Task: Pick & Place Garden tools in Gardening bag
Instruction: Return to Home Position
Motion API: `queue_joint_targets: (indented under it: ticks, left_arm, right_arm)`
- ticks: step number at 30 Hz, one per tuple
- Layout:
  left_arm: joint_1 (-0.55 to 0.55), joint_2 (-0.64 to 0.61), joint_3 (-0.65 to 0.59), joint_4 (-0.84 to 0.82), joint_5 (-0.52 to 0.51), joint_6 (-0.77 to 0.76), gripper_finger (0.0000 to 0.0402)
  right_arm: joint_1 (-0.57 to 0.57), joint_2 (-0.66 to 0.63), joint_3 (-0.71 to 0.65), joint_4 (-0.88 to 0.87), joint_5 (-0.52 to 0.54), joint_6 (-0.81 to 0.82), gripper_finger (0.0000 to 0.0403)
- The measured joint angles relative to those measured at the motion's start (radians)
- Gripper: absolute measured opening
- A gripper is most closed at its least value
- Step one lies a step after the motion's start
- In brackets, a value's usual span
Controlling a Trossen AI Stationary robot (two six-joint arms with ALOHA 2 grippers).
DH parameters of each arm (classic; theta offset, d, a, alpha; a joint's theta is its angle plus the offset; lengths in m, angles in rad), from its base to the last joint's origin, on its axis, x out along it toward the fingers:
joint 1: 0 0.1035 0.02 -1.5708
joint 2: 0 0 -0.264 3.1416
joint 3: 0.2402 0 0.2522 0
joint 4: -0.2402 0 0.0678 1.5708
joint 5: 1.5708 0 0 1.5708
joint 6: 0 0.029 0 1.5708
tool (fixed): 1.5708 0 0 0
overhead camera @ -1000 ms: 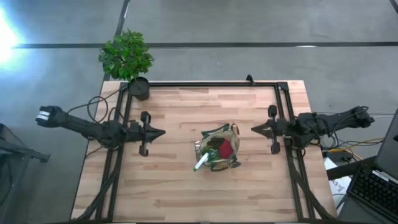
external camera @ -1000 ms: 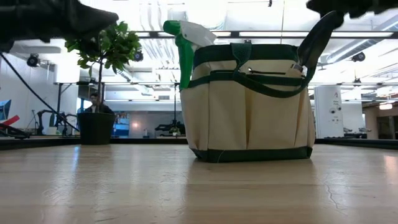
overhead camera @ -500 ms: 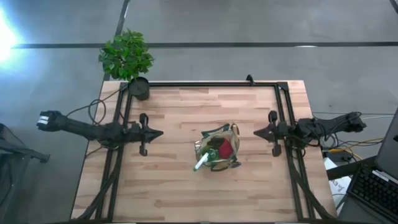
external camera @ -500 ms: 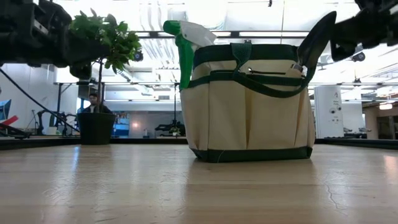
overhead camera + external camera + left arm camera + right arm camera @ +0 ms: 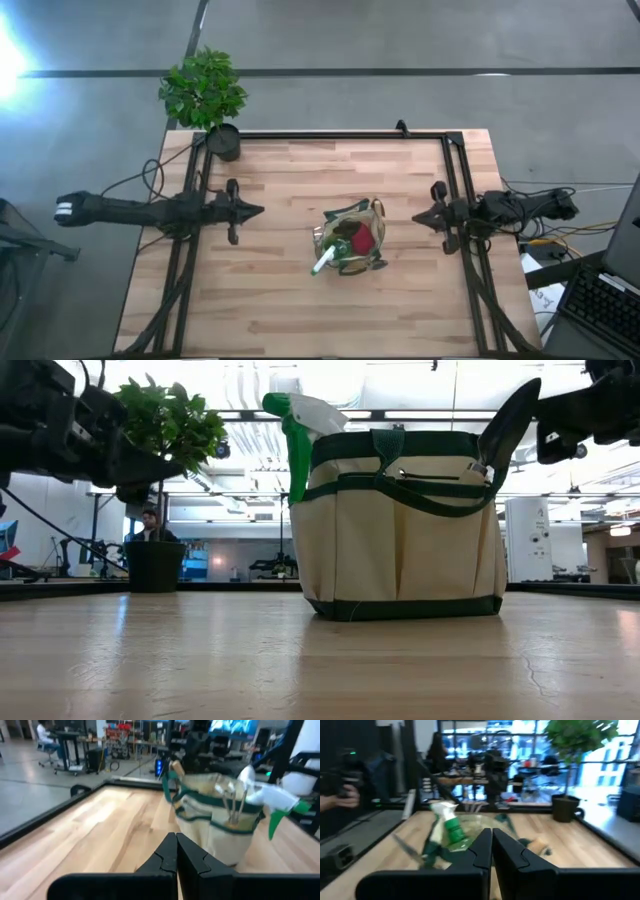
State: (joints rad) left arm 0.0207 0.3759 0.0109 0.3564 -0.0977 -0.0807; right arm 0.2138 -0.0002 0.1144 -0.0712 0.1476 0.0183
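Observation:
The tan gardening bag [image 5: 352, 242] with dark green trim stands upright on its base at the table's middle; it also shows in the low view [image 5: 400, 525] and the left wrist view [image 5: 215, 820]. Tools stick out of it: a green-and-white sprayer [image 5: 326, 260], a red-and-black item [image 5: 360, 241], a dark trowel blade [image 5: 510, 420] and metal tools [image 5: 234, 805]. My left gripper [image 5: 262, 211] is shut and empty, left of the bag. My right gripper [image 5: 414, 217] is shut and empty, right of the bag. Its shut fingertips show in the right wrist view [image 5: 491, 832].
A potted green plant [image 5: 205, 95] in a black pot [image 5: 223, 142] stands at the table's far left corner. A black frame [image 5: 330, 134] runs along the table's far and side edges. A person [image 5: 337, 795] shows in the room beyond.
Both arms have drawn back from the bag and gone down: my left gripper a little toward the table's left edge, my right gripper toward the right edge. Both stay shut. The bag and its tools have kept still.

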Motion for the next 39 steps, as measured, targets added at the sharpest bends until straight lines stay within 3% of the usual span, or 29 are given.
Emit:
queue_joint_targets:
  ticks: [6,11,25,39]
  left_arm:
    - [0.004,0.001,0.000,-0.072,-0.001,-0.001,0.0006]
    - [0.004,0.001,0.000,-0.098,-0.007,-0.002,0.0015]
    - [0.004,0.001,0.000,-0.106,-0.008,-0.002,0.0016]
    - [0.004,0.001,0.000,-0.105,-0.008,-0.002,0.0017]
  right_arm:
    - [-0.015,0.000,-0.030,-0.001,-0.119,0.035,0.0008]
    - [-0.016,0.014,-0.072,0.006,-0.065,0.033,0.0008]
    - [-0.016,0.142,-0.072,0.000,-0.061,0.031,0.0008]
    - [-0.016,0.163,-0.072,0.001,-0.061,0.032,0.0008]
